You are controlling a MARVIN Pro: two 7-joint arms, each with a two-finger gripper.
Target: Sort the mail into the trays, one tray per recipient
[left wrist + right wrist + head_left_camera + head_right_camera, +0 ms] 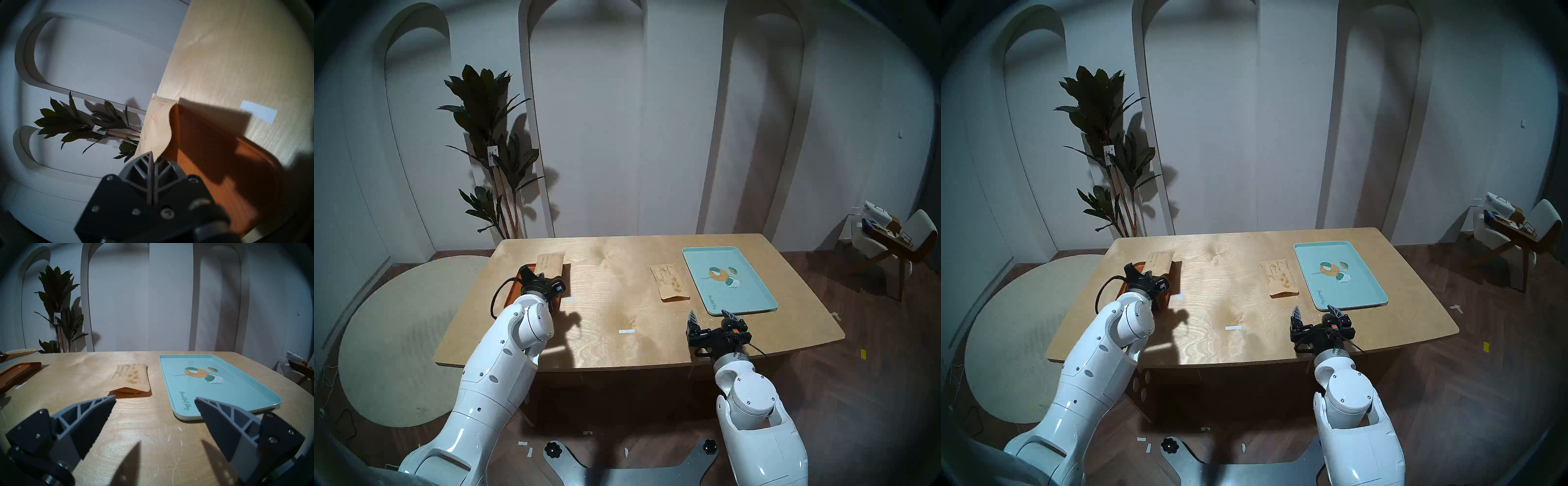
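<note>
Two flat tan kraft-paper envelopes are waiting to be sorted on the pale wooden table (602, 305). One, the plain tan envelope (550, 264) with dark handwritten lines, is hanging in the air at about ten o'clock on the tabletop, above the far end of the small glossy orange-brown tray (15, 372). The left gripper (153, 160) is pinching its near edge, fingers (146, 171) pressed together on the paper; in the left wrist view the sheet is curling upward from the tips — its shadow is falling across the tray floor.

The second tan envelope with brownish leaf-like marks (670, 282) is lying flat at about two o'clock, just beside the left long rim of the large pale turquoise tray with a leaf-and-orange-circle print (728, 281) and apart from it. That tray is holding nothing.

The right gripper (155, 400) is hovering over the near right part of the table at about four o'clock, its fingers (95, 414) spread wide and gripping nothing, the turquoise tray's near corner sitting just past them.

A small white tape strip (626, 331) is lying near the table's middle front — another white tape strip (259, 111) is lying beside the orange-brown tray.
</note>
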